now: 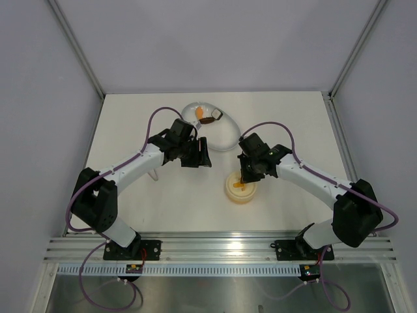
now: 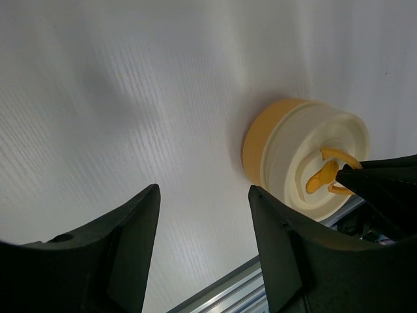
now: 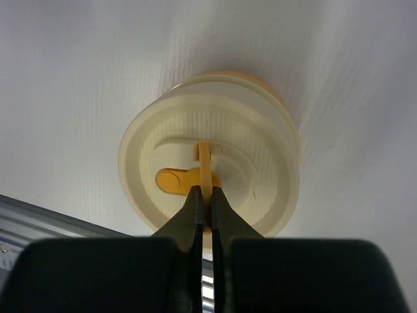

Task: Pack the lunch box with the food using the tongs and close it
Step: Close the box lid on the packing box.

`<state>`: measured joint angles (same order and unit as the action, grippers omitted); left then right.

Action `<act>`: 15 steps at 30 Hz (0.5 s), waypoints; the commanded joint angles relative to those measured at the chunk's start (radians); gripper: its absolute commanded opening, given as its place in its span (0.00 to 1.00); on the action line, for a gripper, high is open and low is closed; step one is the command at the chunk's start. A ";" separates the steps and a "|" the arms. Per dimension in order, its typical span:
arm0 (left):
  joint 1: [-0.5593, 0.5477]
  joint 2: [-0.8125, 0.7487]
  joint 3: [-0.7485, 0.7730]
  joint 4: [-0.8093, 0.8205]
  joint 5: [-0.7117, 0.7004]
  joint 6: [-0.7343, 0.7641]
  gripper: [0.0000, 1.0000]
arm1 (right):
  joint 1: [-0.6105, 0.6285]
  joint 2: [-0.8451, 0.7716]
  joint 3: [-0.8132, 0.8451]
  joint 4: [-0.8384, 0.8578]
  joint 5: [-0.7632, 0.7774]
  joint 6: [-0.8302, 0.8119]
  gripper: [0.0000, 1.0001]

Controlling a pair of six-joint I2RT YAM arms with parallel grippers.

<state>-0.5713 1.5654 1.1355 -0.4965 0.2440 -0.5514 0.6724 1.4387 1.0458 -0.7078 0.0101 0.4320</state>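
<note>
The lunch box stands on the table with its pale lid on top of the yellow tub. My right gripper is shut on the lid's thin orange ring handle, right above the box. My left gripper hangs open and empty over bare table to the left of the box. Food pieces, an orange one and a dark brown one, lie in the oval dish at the back. A thin pale piece under the left forearm may be the tongs.
An aluminium rail runs along the near table edge, close in front of the box in both wrist views. Grey walls enclose the table on three sides. Purple cables loop off both arms.
</note>
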 commanded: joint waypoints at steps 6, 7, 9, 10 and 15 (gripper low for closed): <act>-0.002 -0.021 -0.002 0.041 0.017 -0.002 0.60 | 0.009 0.031 -0.010 0.045 0.014 0.008 0.00; -0.004 -0.019 -0.002 0.041 0.017 -0.001 0.60 | 0.009 0.034 -0.010 0.047 0.014 0.008 0.00; -0.002 -0.019 -0.003 0.041 0.017 -0.002 0.60 | 0.009 0.032 -0.015 0.047 0.017 0.010 0.00; -0.004 -0.019 -0.002 0.041 0.017 -0.002 0.60 | 0.009 0.029 -0.015 0.047 0.021 0.010 0.00; -0.004 -0.011 -0.003 0.042 0.024 -0.002 0.60 | 0.010 -0.014 -0.035 0.059 0.010 0.011 0.00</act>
<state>-0.5713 1.5654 1.1355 -0.4953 0.2443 -0.5514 0.6724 1.4612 1.0309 -0.6704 0.0166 0.4347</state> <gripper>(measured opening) 0.602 0.033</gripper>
